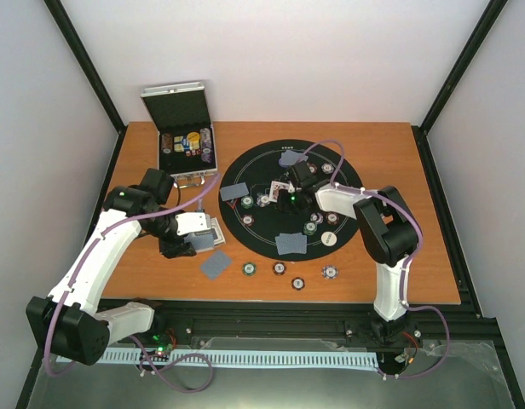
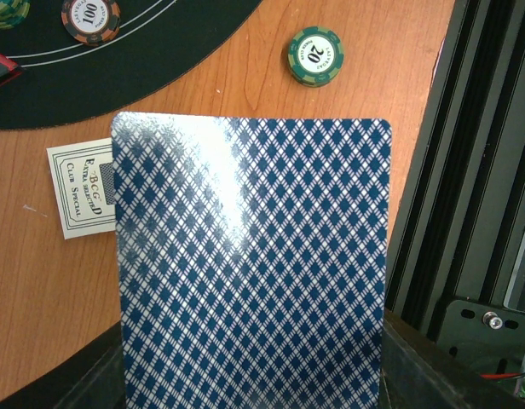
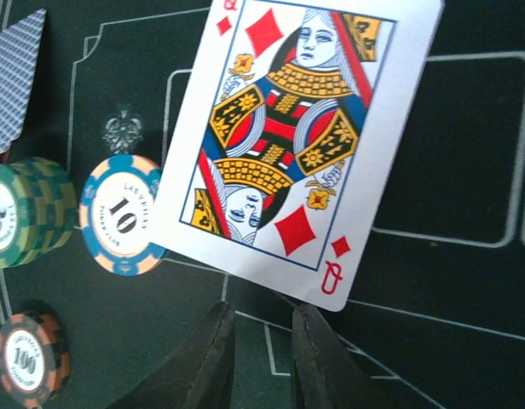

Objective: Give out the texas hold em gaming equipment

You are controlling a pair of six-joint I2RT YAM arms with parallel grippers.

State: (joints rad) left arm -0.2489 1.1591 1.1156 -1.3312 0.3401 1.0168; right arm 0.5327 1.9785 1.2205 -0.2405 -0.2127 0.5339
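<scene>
Blue-backed card [image 2: 250,264] is held roughly flat, gripped in the left jaws and filling most of the left wrist view.
A green 20 chip [image 2: 315,56] lies on the bench [image 2: 245,85] at its 1 o'clock. Over the black mat [image 3: 467,170] the queen of diamonds [image 3: 297,136] tilts, face showing, overlapping a blue 10 chip [image 3: 118,217] at her 8 o'clock. The right jaws stand nearly together at her 6 o'clock; I cannot tell whether they pinch her.

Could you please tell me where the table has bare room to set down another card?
Bare wood: the far right corner of the table, between the black mat and the right edge. Crowded: the mat's middle and the near strip with its row of chips.
</scene>
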